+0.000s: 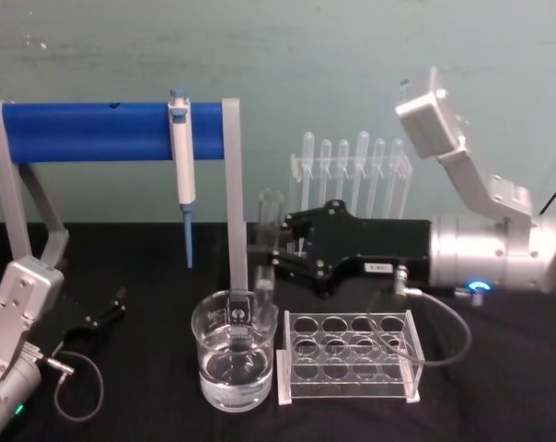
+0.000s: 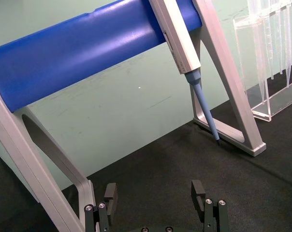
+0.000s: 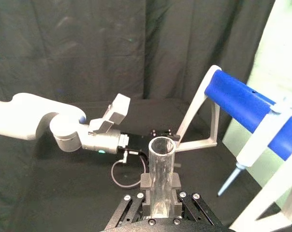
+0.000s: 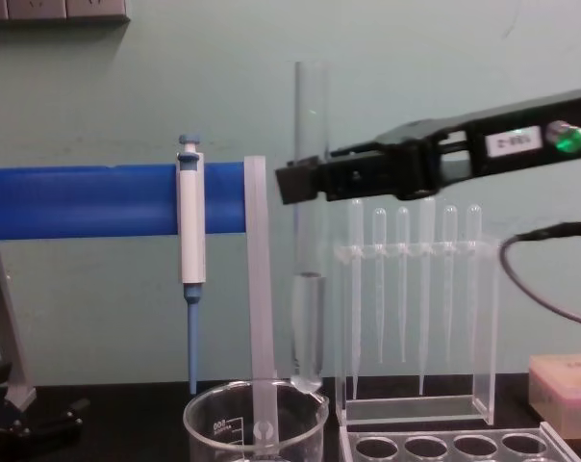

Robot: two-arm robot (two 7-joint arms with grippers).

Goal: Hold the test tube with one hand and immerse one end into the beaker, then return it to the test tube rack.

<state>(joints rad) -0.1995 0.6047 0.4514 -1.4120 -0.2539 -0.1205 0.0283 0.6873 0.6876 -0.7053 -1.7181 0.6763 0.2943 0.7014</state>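
The test tube (image 4: pixel 310 115) stands upright in the air, and my right gripper (image 4: pixel 295 183) is shut on its middle. Its rounded lower end hangs just above the rim of the beaker (image 4: pixel 255 423), over the beaker's right side. From the head, the tube (image 1: pixel 270 210) is held by the right gripper (image 1: pixel 262 261) behind the beaker (image 1: pixel 234 354), which holds some clear liquid. In the right wrist view the tube's open rim (image 3: pixel 161 154) rises between the fingers (image 3: pixel 146 181). My left gripper (image 2: pixel 154 198) is open with nothing in it, parked low at the table's left (image 1: pixel 103 313).
A blue-barred grey stand (image 1: pixel 112 131) carries a white-and-blue pipettor (image 1: pixel 181 157) just left of the beaker. A clear rack with round holes (image 1: pixel 347 361) sits right of the beaker. A clear holder with several plastic pipettes (image 1: pixel 352 170) stands behind.
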